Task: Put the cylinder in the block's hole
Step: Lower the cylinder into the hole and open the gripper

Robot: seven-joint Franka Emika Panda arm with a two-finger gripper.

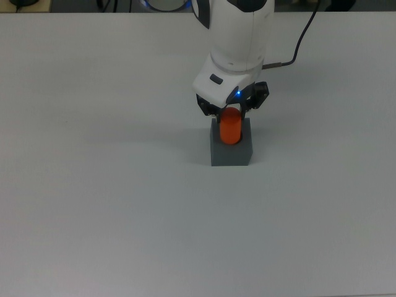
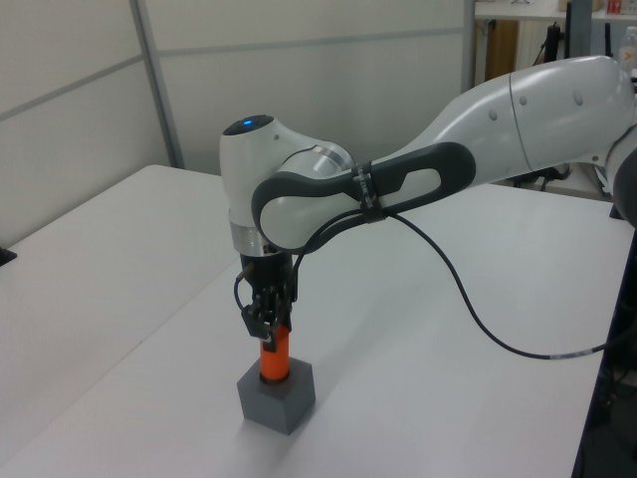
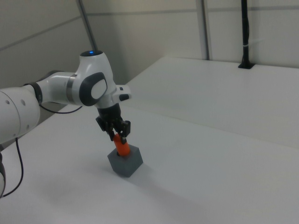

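Observation:
The orange cylinder (image 1: pixel 231 129) (image 2: pixel 274 355) (image 3: pixel 122 147) stands upright with its lower end at the mouth of the hole of the dark grey block (image 1: pixel 231 151) (image 2: pixel 277 396) (image 3: pixel 125 163). My gripper (image 1: pixel 230 111) (image 2: pixel 268 324) (image 3: pixel 117 133) hangs straight above the block, shut on the cylinder's upper part. The hole itself is hidden by the cylinder. The block rests on the white table (image 1: pixel 93 185), near the middle in the top view.
A black cable (image 2: pixel 478 319) trails from the arm's wrist across the table toward the left view's right. The arm (image 2: pixel 418 179) reaches in from the left view's right. A black post (image 3: pixel 245 35) stands at the far table edge in the right view.

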